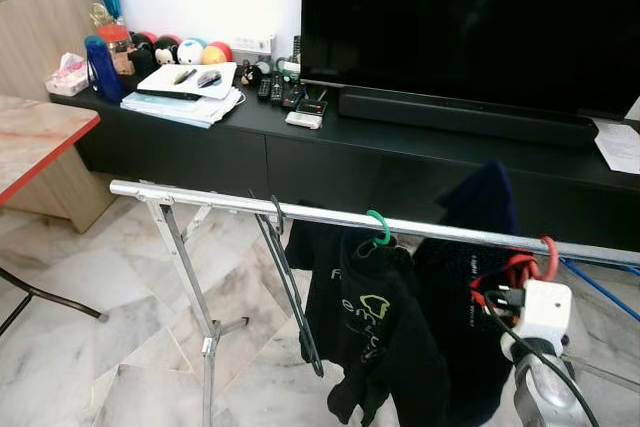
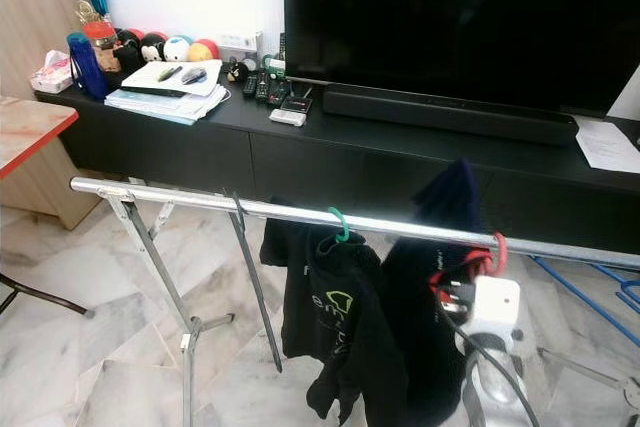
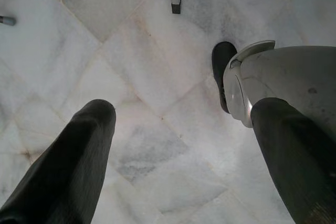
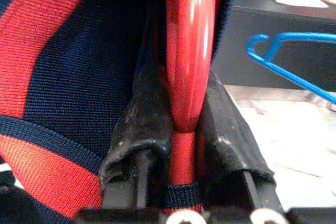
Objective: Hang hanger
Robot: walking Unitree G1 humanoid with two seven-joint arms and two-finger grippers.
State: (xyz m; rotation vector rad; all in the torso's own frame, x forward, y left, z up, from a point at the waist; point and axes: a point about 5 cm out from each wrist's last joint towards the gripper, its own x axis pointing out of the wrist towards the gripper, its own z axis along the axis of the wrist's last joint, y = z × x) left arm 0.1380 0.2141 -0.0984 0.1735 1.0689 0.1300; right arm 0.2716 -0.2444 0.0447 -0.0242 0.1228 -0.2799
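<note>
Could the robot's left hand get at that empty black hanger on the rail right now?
Probably not at once. The left hand hangs low, open, pointing at the marble floor, well below the rail. Nothing blocks the black hanger; the arm would only need lifting. The right hand is busy gripping the red hanger.

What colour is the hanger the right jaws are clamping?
Red; the hanger shows best in the right wrist view, pinched by the right gripper.

head eyes: forward-down, share rail (image 1: 330, 215) | left wrist: down at floor (image 3: 157, 77) | right wrist: close on hanger (image 4: 188, 66)
</note>
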